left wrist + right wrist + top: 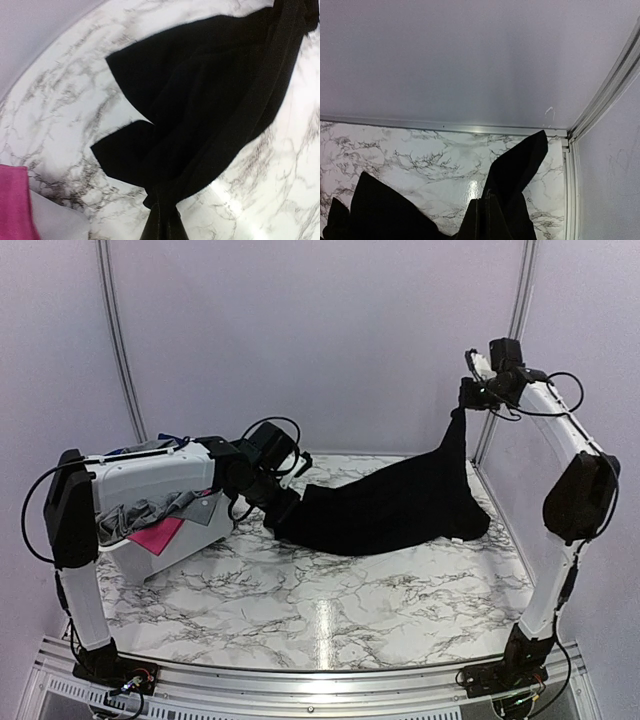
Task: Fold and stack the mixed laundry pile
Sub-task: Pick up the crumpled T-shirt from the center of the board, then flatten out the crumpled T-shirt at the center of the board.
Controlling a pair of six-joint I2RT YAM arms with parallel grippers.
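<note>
Top external: lilac walls (320, 330) round a marble table (330, 590). Black garment (390, 505) spans it, left end low, right end high; left gripper (272, 502) and right gripper (467, 397) each clamped on it. White basket (200, 525), far left, holds grey shirt (140, 515) and pink piece (155, 535). Only the wrist views show the pinched folds.

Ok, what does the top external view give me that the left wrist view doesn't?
Only top external: both arms whole, the right claw raised high and shut on one end of the black garment, which drapes down to the table, and the grey shirt at the left. Only left wrist: a close look at the cloth gathering into the shut left claw, with two flaps spread on the marble. Both: the black garment, the marble table and the pink piece.
</note>
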